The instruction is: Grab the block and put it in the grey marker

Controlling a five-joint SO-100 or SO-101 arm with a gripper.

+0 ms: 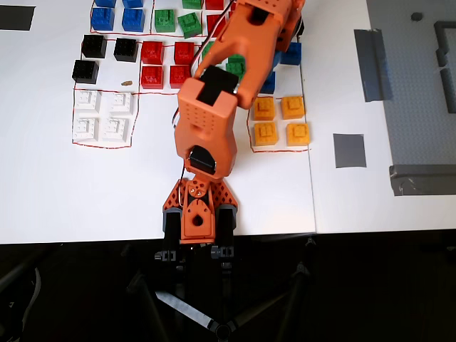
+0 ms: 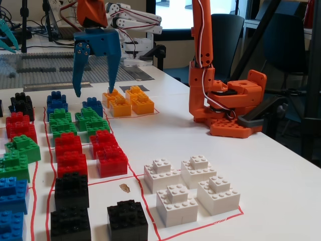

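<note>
In the fixed view my gripper [image 2: 94,92] hangs open with its blue fingers [image 2: 77,75] pointing down. It is just above a blue block [image 2: 93,105], which shows between the fingertips; whether they touch it I cannot tell. A second blue block [image 2: 56,102] sits to its left. In the overhead view the orange arm [image 1: 214,107] hides the gripper. Two blue blocks [image 1: 289,53] [image 1: 269,83] peek out at its right side. The grey marker [image 1: 349,150] is a bare dark square right of the orange bricks. It seems to show as a dark patch [image 2: 134,88] behind them.
Groups of orange [image 1: 279,120], red [image 1: 165,63], green [image 1: 177,21], black [image 1: 103,55], white [image 1: 103,115] and more blue bricks [image 1: 117,14] fill the sheet. A long grey tape strip [image 1: 372,64] and a grey baseplate [image 1: 420,92] lie to the right. The arm base [image 1: 198,214] stands at the front edge.
</note>
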